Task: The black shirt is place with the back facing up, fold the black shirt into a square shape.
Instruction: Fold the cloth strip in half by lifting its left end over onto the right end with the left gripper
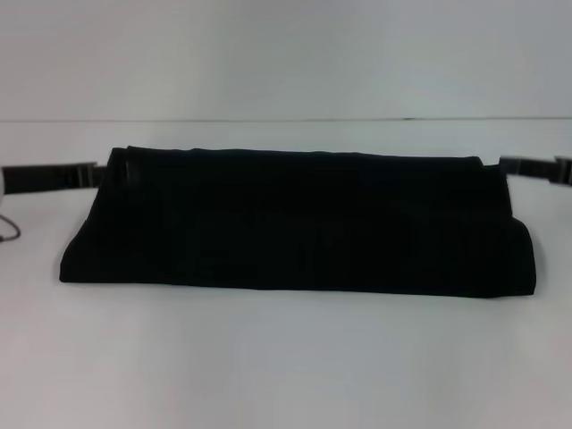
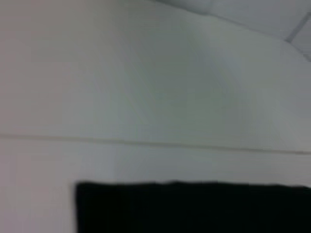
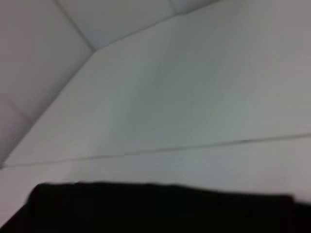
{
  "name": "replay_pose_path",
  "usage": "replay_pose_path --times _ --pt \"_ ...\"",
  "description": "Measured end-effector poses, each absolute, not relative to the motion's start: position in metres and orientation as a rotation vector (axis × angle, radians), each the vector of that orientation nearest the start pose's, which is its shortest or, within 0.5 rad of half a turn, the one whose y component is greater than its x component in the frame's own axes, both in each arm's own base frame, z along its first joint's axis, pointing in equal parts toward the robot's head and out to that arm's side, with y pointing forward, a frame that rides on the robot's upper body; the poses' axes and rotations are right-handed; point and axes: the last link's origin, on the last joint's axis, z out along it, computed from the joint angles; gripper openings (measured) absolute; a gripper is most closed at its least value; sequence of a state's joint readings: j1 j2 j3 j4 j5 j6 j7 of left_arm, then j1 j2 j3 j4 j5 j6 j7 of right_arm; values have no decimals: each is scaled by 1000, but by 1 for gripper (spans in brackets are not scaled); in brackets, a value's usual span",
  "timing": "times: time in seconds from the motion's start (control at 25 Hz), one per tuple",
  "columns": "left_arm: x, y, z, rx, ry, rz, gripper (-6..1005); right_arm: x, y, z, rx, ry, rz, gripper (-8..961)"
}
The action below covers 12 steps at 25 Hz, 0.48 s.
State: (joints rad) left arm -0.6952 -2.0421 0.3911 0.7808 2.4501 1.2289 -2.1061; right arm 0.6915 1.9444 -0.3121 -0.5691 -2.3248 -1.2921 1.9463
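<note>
Lying flat on the white table (image 1: 286, 357), the black shirt (image 1: 299, 223) was already a wide, low band, its far edge doubled over toward the robot so that a folded lip ran along the top of the cloth. That shape suggested the lengthwise folds were done and the band awaited folding end over end into a square, though this was a judgement from how the cloth lay.

The left gripper (image 1: 88, 174) sat just beside the shirt's far-left corner, and the right gripper (image 1: 511, 164) just beside the far-right corner, each reaching in level from its own side. They were probably there because they had just let go of the cloth after folding it. Whether their fingers were spread or closed, and whether either had any cloth, could not be told; the black tips merged with the black fabric.

Both wrist views showed only an edge of the shirt against bare table, with no fingers visible. A thin cable (image 1: 9, 231) hung left of the shirt, below the left arm.
</note>
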Motion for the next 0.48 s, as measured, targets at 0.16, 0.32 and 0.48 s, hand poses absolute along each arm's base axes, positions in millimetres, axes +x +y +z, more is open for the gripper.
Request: replay_pose_path --times 0.16,0.32,0.48 --pt "-303 383 71 -2125 -1419 -432 785 315 373 70 -2225 1389 642 668" --pt "-318 367 76 -2064 -1471 -416 782 327 352 69 -2247 1425 646 671" --pt "-332 358 76 -2025 -1504 -372 779 336 341 69 -2244 1452 629 674"
